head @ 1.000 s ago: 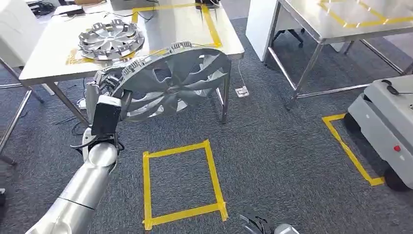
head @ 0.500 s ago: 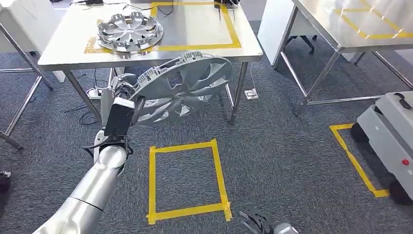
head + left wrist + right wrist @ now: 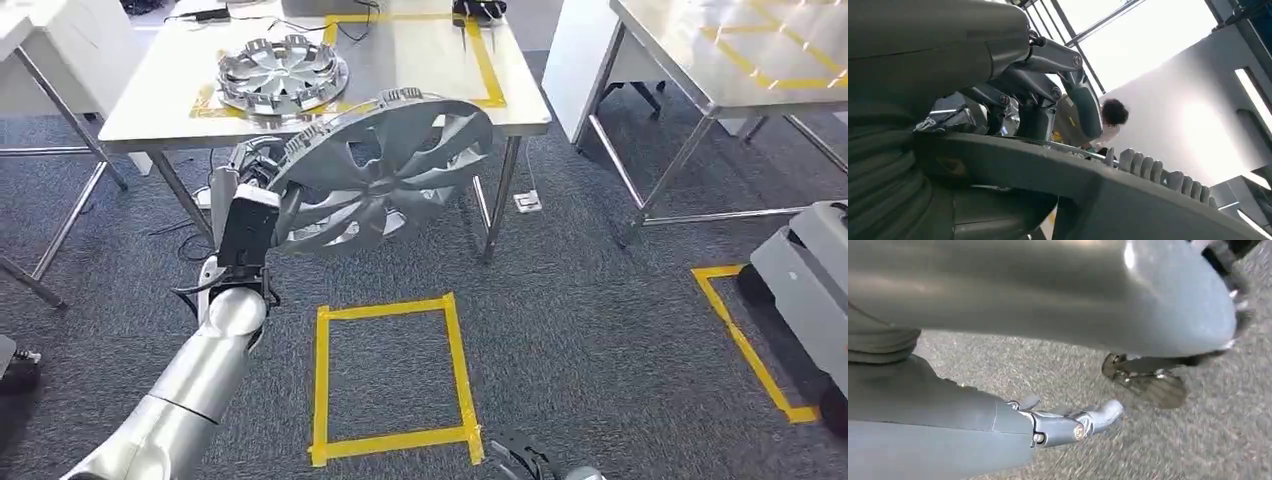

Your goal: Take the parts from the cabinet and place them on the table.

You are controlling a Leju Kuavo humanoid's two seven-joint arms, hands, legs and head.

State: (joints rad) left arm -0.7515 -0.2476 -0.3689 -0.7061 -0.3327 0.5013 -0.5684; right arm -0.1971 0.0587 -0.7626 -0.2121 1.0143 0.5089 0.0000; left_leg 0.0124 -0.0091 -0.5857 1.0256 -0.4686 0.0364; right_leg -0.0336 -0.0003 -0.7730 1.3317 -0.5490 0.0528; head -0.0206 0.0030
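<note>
One hubcap (image 3: 283,73) already on far table (image 3: 150,115), lying flat by yellow tape frame (image 3: 480,60). Second hubcap (image 3: 385,170) gripped at rim by left hand (image 3: 250,175), held tilted in air just short of table's near edge; placing not yet done. Right hand (image 3: 1068,422) hangs low over carpet, fingers loosely extended, holding nothing. Cabinet unseen; parts remaining there cannot tell. No containers visible.

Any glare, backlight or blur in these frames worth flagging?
Head view: even light, sharp; mild sheen on the table. Left wrist view: bright windows backlight the left hand and held wheel cover, leaving them dark. Right wrist view: motion blur over the carpet and right hand.
</note>
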